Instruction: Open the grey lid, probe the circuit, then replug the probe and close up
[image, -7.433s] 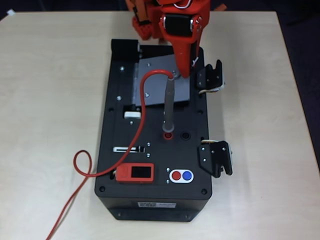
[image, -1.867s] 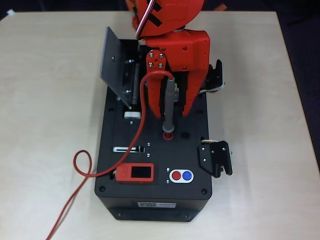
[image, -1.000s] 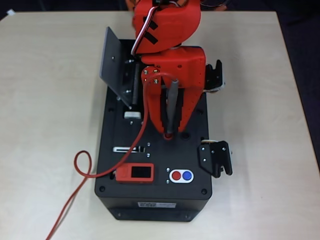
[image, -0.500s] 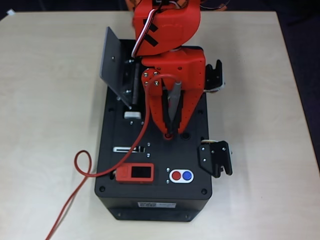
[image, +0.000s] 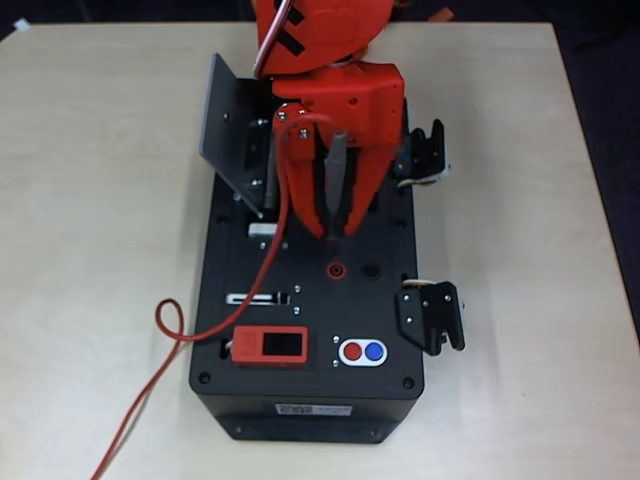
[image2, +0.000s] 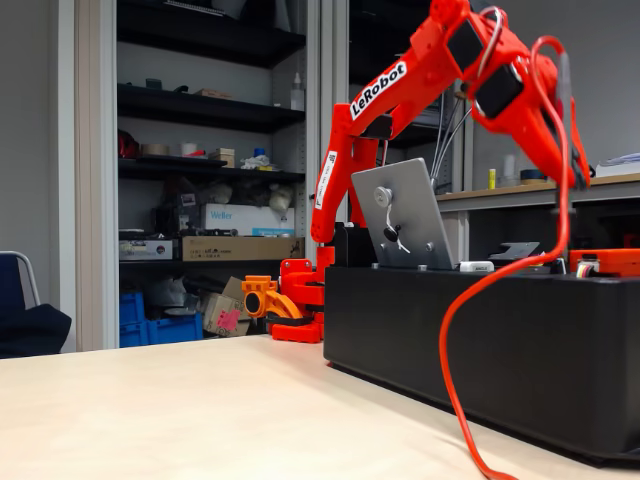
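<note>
The grey lid (image: 232, 135) (image2: 405, 215) stands swung up on the left edge of the black box (image: 310, 400) (image2: 480, 340). My red gripper (image: 335, 230) is shut on the probe (image: 337, 180), a slim grey rod held upright between the fingers. The probe's tip hangs clear of the round red socket (image: 337, 269), a little behind it. Its red cable (image: 275, 270) (image2: 450, 340) loops from the probe's top down over the box to the table. The circuit recess lies mostly under the gripper; a strip with silvery parts (image: 262, 160) shows beside the lid.
On the box front are a red module with a dark screen (image: 270, 346), red and blue buttons (image: 362, 351), a white slider tab (image: 264, 230) and a black socket (image: 372, 270). Two black clamps (image: 432, 315) (image: 425, 155) stick out on the right. The cable loops on the table (image: 165, 325).
The lid, flat at first, was swung open. The gripper then closed around the probe, and in the last half second pulled it out of the red socket, up and backward.
</note>
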